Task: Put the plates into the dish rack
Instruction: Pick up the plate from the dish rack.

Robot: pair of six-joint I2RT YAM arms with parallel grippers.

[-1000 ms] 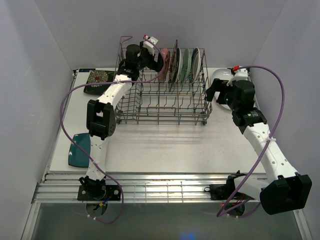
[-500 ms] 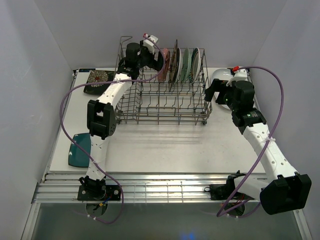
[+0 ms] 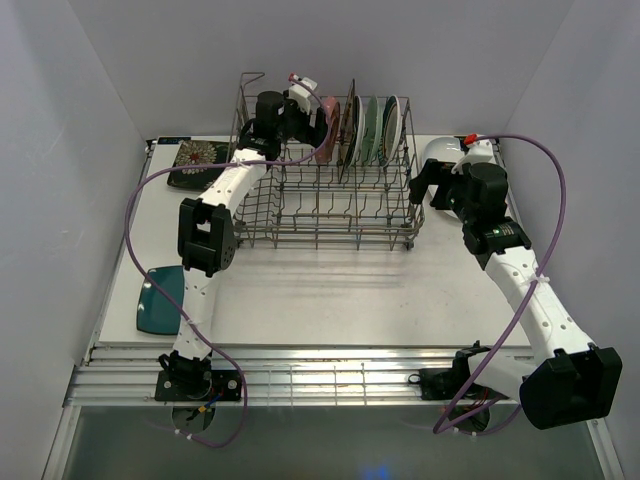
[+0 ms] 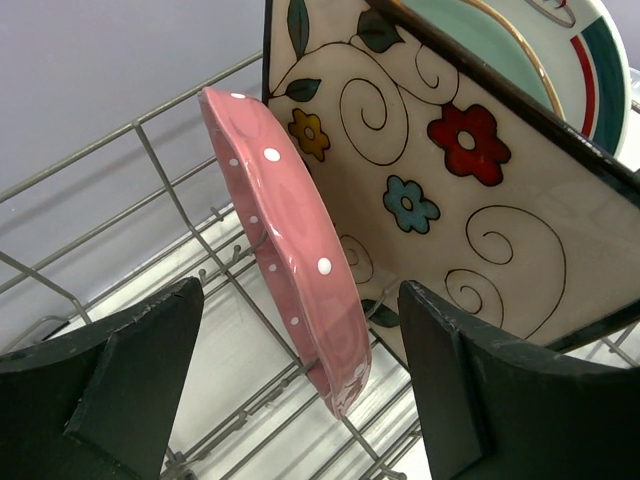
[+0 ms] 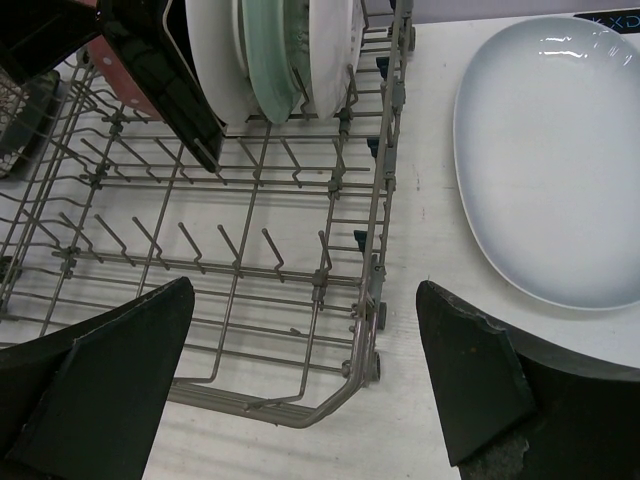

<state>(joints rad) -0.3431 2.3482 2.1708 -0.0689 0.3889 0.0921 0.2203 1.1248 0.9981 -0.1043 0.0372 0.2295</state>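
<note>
A teal plate (image 3: pixel 158 298) lies flat at the near left corner of the counter (image 3: pixel 330 290), well apart from everything else.

The right claw (image 5: pixel 300 340) hangs spread wide and holds nothing. It is over the near right corner of the dish rack (image 3: pixel 340 238). On the counter just right of the rack lies a big white oval plate (image 5: pixel 550 150), flat and clear of the wire wall.

The rack stands at the middle of the counter, toward the far side. Its near rows of tines hold nothing.

The left claw (image 4: pixel 300 300) reaches into the rack's far part with its jaws spread. One finger is on each side of the pink dotted plate (image 4: pixel 290 250), with a gap on both sides. That plate stands on edge between tines.

Just to its right a cream floral square plate (image 4: pixel 450 200) leans on edge. Farther right stand a mint plate (image 5: pixel 270 50) and a white plate (image 5: pixel 330 40).

At the far left, outside the rack, a black floral plate (image 3: pixel 195 158) lies flat on the counter.
</note>
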